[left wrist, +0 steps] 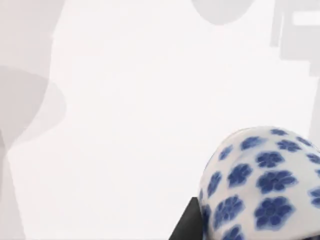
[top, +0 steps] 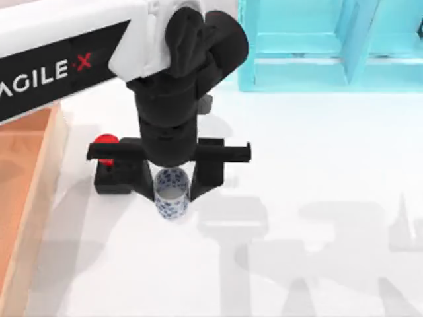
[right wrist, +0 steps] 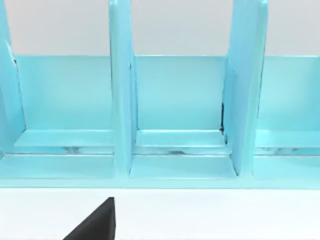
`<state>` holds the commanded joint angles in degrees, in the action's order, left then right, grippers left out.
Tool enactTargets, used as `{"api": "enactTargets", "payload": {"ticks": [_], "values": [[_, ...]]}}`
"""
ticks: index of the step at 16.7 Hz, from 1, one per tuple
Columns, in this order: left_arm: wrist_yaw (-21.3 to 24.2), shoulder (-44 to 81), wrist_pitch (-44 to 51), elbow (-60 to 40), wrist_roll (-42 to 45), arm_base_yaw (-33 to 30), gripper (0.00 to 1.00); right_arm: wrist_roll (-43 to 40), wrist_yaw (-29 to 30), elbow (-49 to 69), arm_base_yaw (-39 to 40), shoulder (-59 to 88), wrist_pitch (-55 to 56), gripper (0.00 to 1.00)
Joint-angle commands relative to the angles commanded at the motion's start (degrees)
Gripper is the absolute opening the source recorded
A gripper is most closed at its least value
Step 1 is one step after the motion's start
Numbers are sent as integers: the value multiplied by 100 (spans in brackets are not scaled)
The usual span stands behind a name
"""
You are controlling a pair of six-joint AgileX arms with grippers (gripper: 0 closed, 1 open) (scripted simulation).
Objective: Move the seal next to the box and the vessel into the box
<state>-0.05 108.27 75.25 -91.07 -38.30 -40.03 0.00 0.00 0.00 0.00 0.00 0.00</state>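
Observation:
The vessel, a small white cup with blue flowers, sits between the fingers of my left gripper, which is shut on it near the middle of the table. The left wrist view has the vessel close up beside one black finger. The seal, a red knob on a black block, stands just left of the gripper, partly under it and a short gap from the rim of the box. My right gripper is a dark corner facing the cyan shelf.
A cyan shelf unit with upright dividers stands at the back right; its compartments face the right wrist camera. The white tabletop stretches right and forward of the vessel, crossed by arm shadows.

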Motion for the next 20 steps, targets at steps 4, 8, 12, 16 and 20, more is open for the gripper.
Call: {"api": "enactTargets", "payload": {"ticks": [4, 8, 12, 16, 20], "values": [[-6, -683, -114, 792, 1998, 2021, 0, 0, 0, 0, 0, 0, 0, 100], [-14, -1474, -297, 1694, 4091, 4122, 0, 0, 0, 0, 0, 0, 0, 100], [-10, -2153, -481, 2493, 5651, 5682, 0, 0, 0, 0, 0, 0, 0, 100], [6, -2497, -583, 2883, 6269, 6299, 0, 0, 0, 0, 0, 0, 0, 100], [-4, -2476, -572, 2873, 6279, 6285, 0, 0, 0, 0, 0, 0, 0, 100]]}}
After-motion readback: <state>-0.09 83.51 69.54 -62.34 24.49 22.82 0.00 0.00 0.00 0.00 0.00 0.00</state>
